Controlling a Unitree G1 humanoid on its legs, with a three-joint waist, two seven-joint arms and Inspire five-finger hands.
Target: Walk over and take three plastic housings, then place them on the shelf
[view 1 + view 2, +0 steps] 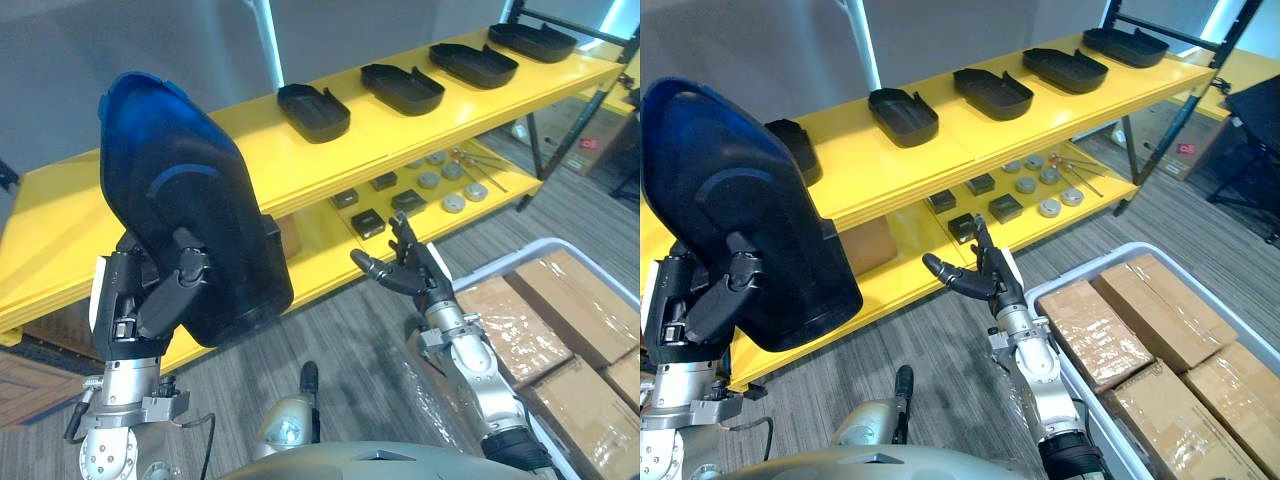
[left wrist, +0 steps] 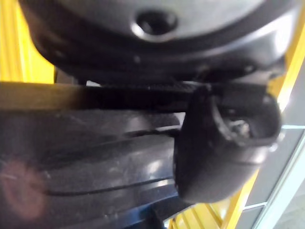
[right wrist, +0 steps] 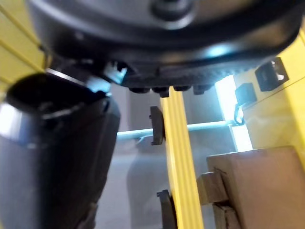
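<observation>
Plastic housing (image 1: 185,200), dark and shell-shaped, is standing upright nearest the camera. The left hand (image 1: 165,290) is curling its fingers and thumb round the lower end, probably holding it high to clear the shelf edge. The right hand (image 1: 405,270) is hovering empty alongside, fingers loosely spread, perhaps readying to steady it. Beyond, the yellow shelf (image 1: 250,150) is carrying a row of black housings (image 1: 314,112) lying hollow side up.
</observation>
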